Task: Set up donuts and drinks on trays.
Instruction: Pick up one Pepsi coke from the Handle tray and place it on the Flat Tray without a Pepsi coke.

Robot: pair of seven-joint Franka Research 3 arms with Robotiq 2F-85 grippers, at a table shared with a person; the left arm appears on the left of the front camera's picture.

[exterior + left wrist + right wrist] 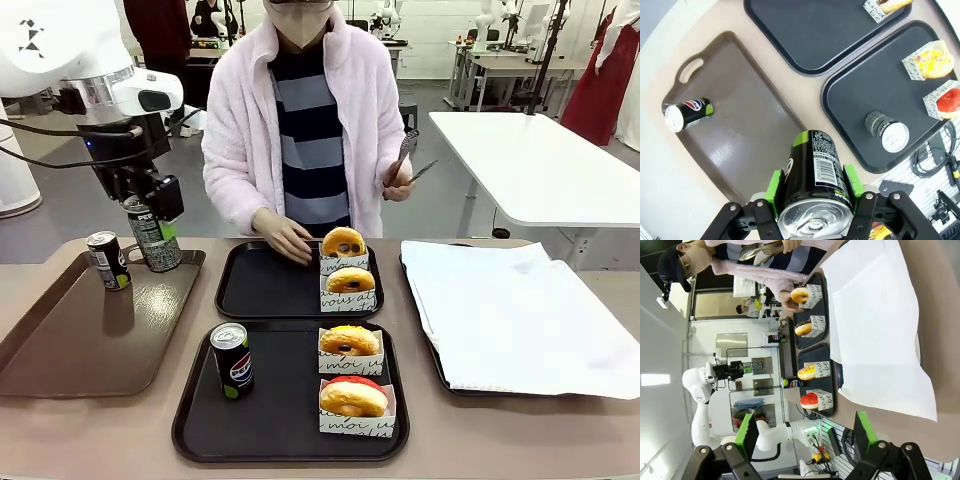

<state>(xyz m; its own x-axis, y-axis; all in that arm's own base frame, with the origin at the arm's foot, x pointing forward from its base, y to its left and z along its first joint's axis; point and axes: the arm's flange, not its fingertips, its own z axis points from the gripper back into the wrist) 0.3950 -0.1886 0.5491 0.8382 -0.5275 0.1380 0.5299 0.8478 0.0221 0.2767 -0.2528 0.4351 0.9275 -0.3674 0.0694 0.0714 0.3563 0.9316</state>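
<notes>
The held can (152, 238) hangs tilted above the far end of the brown tray (60, 340), pinched between the green pads of the left gripper (815, 192), which is closed on its upper body. A second can (106, 260) stands on that brown tray, and a third can (232, 360) stands on the near black tray (270, 420) beside two sleeved donuts (350, 342). The far black tray (260, 290) holds two more donuts (344, 242) but no drink, so the held can probably belongs there.

The person's hand (287, 240) rests on that far tray, right where the can would travel; a sideways sweep could strike it. The can's tilt is a second risk: set down leaning, it may topple and roll into the sleeves. The right gripper (805, 435), with its fingers spread wide and nothing between them, is held off to the near side of the table, clear of the white paper (880, 325).
</notes>
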